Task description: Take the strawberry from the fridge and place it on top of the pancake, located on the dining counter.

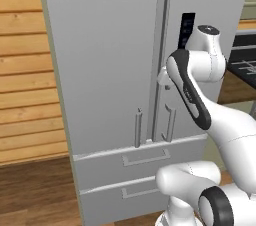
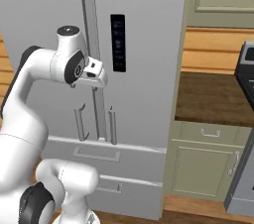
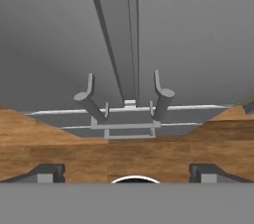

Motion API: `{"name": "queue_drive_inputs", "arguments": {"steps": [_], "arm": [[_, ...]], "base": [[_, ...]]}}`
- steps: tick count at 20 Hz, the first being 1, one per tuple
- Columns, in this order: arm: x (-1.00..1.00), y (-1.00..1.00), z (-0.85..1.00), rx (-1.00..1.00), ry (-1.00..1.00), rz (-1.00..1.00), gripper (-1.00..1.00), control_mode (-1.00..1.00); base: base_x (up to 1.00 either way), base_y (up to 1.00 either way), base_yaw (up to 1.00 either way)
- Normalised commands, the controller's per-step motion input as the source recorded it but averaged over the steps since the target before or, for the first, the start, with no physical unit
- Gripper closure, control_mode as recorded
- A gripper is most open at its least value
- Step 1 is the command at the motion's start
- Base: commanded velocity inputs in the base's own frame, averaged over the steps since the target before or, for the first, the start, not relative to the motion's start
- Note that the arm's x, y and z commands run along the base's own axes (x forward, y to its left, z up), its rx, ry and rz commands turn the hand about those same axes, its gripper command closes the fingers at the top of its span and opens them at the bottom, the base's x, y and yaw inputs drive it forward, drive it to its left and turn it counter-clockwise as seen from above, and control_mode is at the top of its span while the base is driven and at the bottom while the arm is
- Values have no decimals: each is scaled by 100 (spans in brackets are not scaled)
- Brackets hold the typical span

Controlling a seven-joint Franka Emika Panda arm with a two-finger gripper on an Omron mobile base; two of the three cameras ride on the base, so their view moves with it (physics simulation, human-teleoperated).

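Note:
The fridge is a tall light grey double-door unit, and both doors are closed. Its two vertical bar handles flank the centre seam. My gripper hovers just in front of that seam, above the handles, open with nothing between its fingertips. In the left base view my own forearm mostly covers the hand. The strawberry is hidden behind the shut doors. The pancake and the dining counter are out of view.
Two bottom drawers sit under the doors. A black control panel is on the right door. A wood-plank wall lies left of the fridge; green cabinets and a dark stove stand to its right.

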Motion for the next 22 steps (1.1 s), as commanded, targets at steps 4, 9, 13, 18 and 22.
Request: {"name": "queue_drive_inputs", "arguments": {"steps": [4,9,13,18,22], "arm": [[-18,0,-60,-8,5,0,-100,-100],[-3,-22,-100,-13,12,0,-100,-100],[20,-55,-67,0,0,2,-100,-100],[53,-23,-46,0,0,9,-100,-100],[83,-19,-14,5,3,13,-100,-100]], "base": [[-6,0,0],[0,0,0],[0,0,0],[0,0,0],[0,0,0]]}}
